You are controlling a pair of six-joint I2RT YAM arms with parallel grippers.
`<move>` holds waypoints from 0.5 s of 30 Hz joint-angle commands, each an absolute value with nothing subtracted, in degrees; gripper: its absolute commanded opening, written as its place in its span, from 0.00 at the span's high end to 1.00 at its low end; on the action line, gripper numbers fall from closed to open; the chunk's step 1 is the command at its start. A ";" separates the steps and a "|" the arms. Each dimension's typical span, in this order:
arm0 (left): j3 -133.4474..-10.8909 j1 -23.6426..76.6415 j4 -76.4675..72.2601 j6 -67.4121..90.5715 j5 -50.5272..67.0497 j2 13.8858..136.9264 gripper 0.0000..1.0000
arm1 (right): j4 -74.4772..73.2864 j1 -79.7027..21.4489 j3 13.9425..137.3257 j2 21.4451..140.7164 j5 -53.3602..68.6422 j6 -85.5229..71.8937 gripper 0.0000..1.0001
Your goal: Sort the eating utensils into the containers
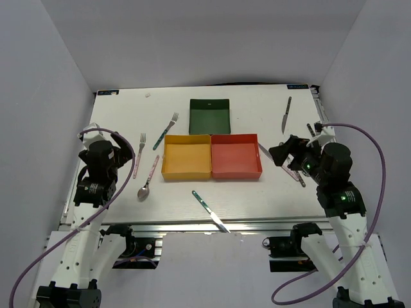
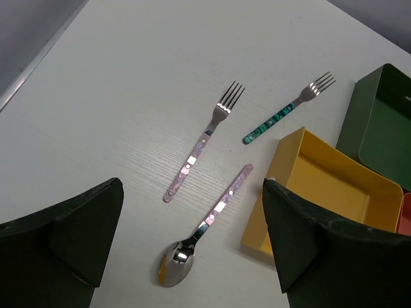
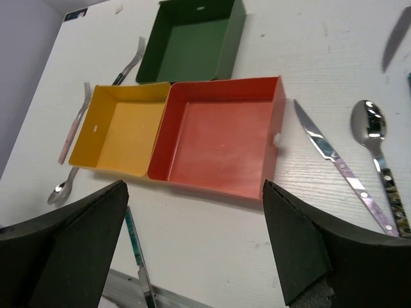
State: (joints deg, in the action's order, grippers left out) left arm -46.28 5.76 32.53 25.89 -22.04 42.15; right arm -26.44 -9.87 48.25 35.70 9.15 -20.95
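Three square trays are set near the middle of the white table [image 1: 115, 115]. The dark green tray [image 1: 209, 119] is placed at the back, and the yellow-orange tray [image 1: 187, 158] and the red tray [image 1: 236, 157] are set side by side just in front of it, touching along one wall. The eating utensils that can be seen are all laid flat on the table, outside the trays. To the left of the yellow-orange tray a pink-handled fork [image 2: 200, 145] and a pink-handled spoon [image 2: 210, 218] are laid near each other, and a teal-handled fork [image 2: 286, 110] is laid beyond them, near the back left corner of that tray. A teal-handled knife [image 1: 210, 210] is placed at the near edge of the table, in front of the yellow-orange and red trays. To the right of the red tray a pink-handled knife [image 3: 343, 168] and a dark-handled spoon [image 3: 380, 160] are laid beside each other, and a dark knife [image 1: 286, 115] is seen further back on the right. The left gripper [image 2: 191, 186] is held at the left side of the table, near the pink-handled fork and spoon, with its fingers spread wide and nothing grasped between them. The right gripper [image 3: 194, 186] is held to the right of the red tray, its fingers likewise released and parted, with nothing gripped.
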 commanded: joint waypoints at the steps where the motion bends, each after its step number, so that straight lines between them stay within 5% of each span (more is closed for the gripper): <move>1: -47.20 5.89 32.34 26.19 -23.12 41.13 0.02 | -21.28 -9.76 50.01 37.61 19.90 -19.87 0.11; 6: -47.37 5.89 32.78 26.45 -24.17 41.31 0.02 | -15.72 -15.86 51.14 44.28 31.12 -23.29 0.11; 15: -48.16 5.89 35.07 28.30 -31.46 41.49 0.02 | -24.78 -65.77 61.25 70.37 -18.61 -23.72 0.11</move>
State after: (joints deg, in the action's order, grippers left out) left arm -46.30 5.76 33.65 27.14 -27.53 42.15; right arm -21.21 -55.83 58.65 63.99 -1.54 -22.20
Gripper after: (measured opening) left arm 0.979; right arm 0.895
